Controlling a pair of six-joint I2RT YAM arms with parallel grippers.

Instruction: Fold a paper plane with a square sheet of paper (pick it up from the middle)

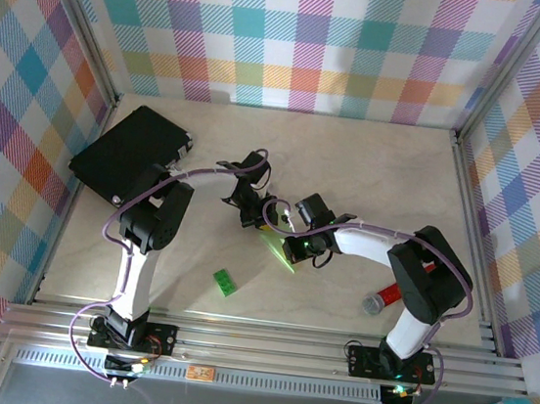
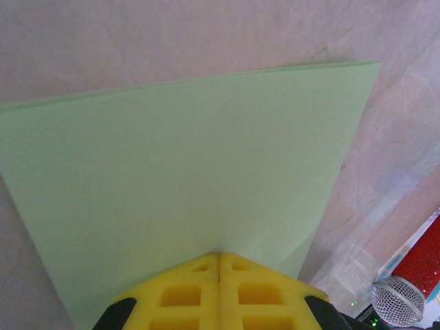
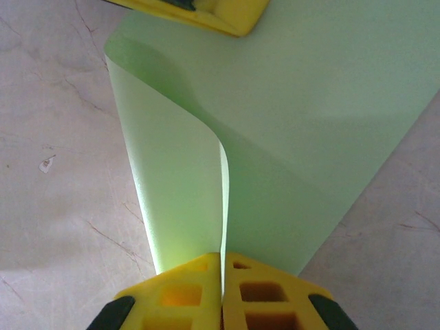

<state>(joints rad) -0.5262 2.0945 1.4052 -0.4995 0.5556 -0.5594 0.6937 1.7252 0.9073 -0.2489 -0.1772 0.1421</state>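
Over table (image 1: 372, 175): sheet (image 1: 281, 253), long axis far-L to near-R, tight in R fingers (image 3: 196, 269)

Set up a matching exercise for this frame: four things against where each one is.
Things:
1. square sheet of paper
2. green toy brick
3. microphone
4. black board

Places:
A. far-left part of the table
B. pinched by the right gripper
C. beside the right arm's base
D. on the table between the two arms

Pairs: 1-B, 2-D, 3-C, 4-A
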